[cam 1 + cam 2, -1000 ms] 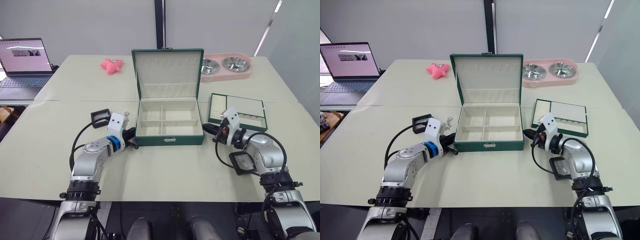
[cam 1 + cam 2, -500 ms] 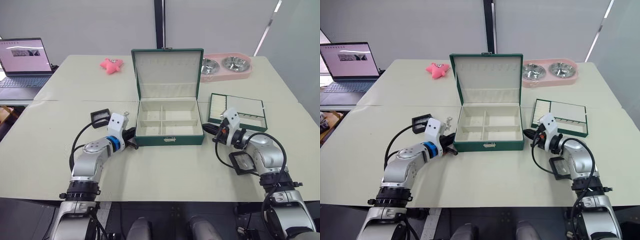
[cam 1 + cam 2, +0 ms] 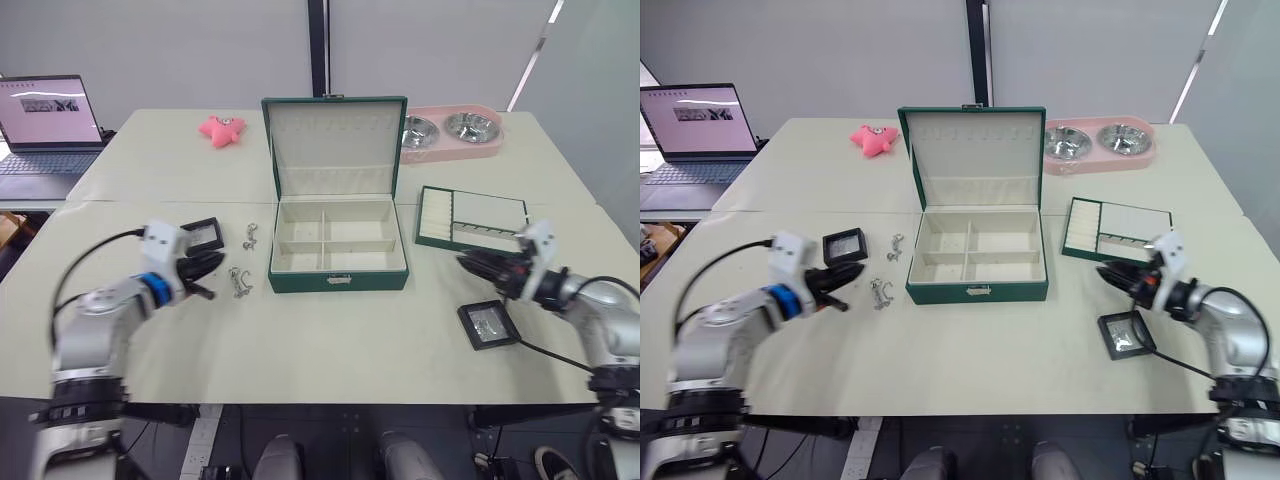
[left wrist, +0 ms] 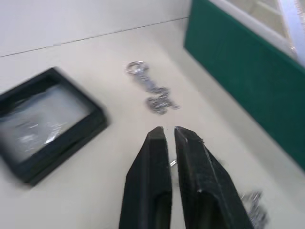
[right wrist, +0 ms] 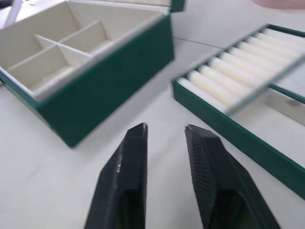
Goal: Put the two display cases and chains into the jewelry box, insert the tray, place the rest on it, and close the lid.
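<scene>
The dark green jewelry box (image 3: pixel 338 278) stands open mid-table, its compartments bare and its lid (image 3: pixel 335 145) upright. The tray (image 3: pixel 472 220) lies to its right. One display case (image 3: pixel 203 234) rests left of the box, and the other display case (image 3: pixel 489 324) sits near the front right. Two silver chains (image 3: pixel 250 236) (image 3: pixel 238 282) lie between the left case and the box. My left gripper (image 3: pixel 205 270) hovers shut and empty just in front of the left case, beside the nearer chain (image 4: pixel 150 90). My right gripper (image 3: pixel 475 265) is open in front of the tray, holding nothing.
A laptop (image 3: pixel 45 125) sits at the far left. A pink plush toy (image 3: pixel 222 127) and a pink double pet bowl (image 3: pixel 452 133) lie at the back. A seam (image 3: pixel 150 201) crosses the table behind the left case.
Both arms have swung outward from the box: the left gripper went left, uncovering the two chains, and the right gripper went right, clear of the front-right case.
</scene>
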